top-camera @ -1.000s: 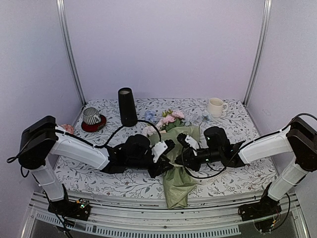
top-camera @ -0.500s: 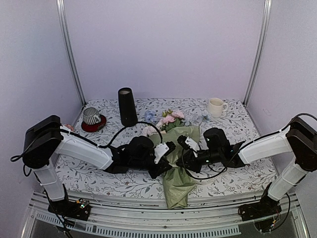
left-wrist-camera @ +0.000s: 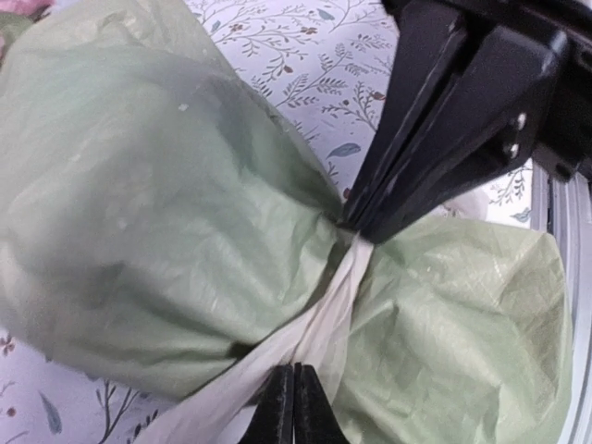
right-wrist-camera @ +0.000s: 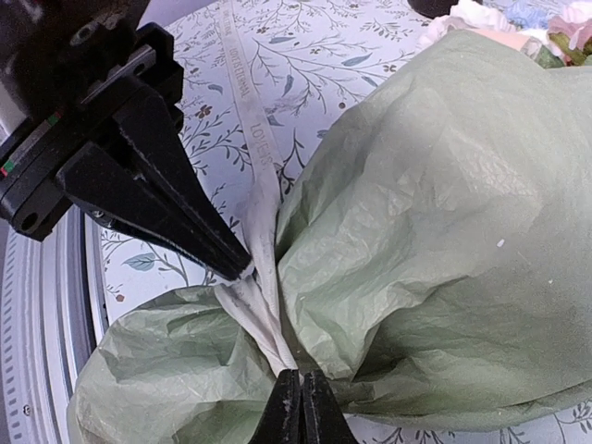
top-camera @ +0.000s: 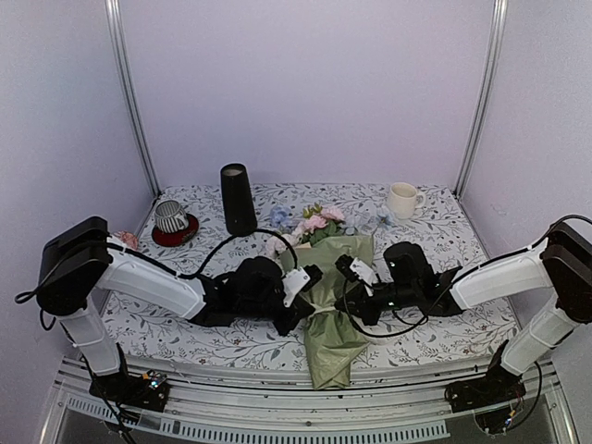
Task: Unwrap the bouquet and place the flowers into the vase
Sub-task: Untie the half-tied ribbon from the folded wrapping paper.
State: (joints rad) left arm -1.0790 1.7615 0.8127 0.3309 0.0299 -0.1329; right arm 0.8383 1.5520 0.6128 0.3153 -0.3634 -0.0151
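Observation:
The bouquet lies across the table's middle in sage-green paper, cinched at its waist by a cream ribbon. Pink, white and pale blue flowers stick out of its far end. My left gripper presses in from the left, its fingertips shut on the ribbon. From the right, my right gripper pinches the same ribbon at the waist, its fingertips also shut. A loose ribbon tail trails over the cloth. The tall black vase stands upright at the back left.
A cream mug stands at the back right. At the back left a striped grey cup rests on a red saucer. The bouquet's lower paper hangs over the table's near edge. A leaf-patterned cloth covers the table.
Both grippers have closed onto the ribbon at the bouquet's waist. The right gripper has dropped a little lower and nearer the paper; the left gripper has dropped about as much.

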